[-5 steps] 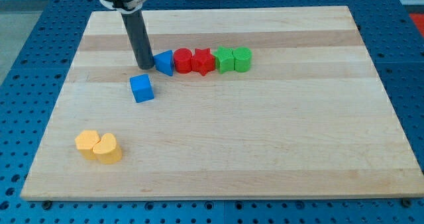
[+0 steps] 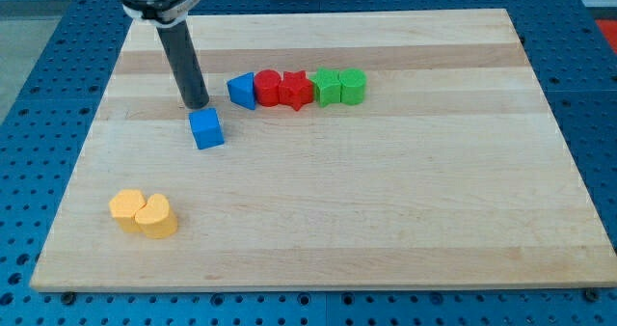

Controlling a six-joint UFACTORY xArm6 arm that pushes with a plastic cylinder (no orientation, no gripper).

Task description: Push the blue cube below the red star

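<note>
The blue cube [image 2: 206, 130] lies on the wooden board [image 2: 386, 201], left of centre. The red star [image 2: 297, 89] sits in a row of blocks above and to the right of it. My tip [image 2: 197, 105] rests on the board just above the blue cube's upper left corner, very close to it, and left of the blue triangular block [image 2: 242, 90]. The dark rod rises from the tip toward the view's top left.
The row runs left to right: blue triangular block, red cylinder [image 2: 267, 87], red star, green block [image 2: 328, 86], green cylinder [image 2: 353, 86]. Two yellow blocks [image 2: 144, 213] lie together at the view's lower left.
My tip has moved to the left and slightly down, away from the blue triangular block, toward the blue cube's upper left. No block has moved.
</note>
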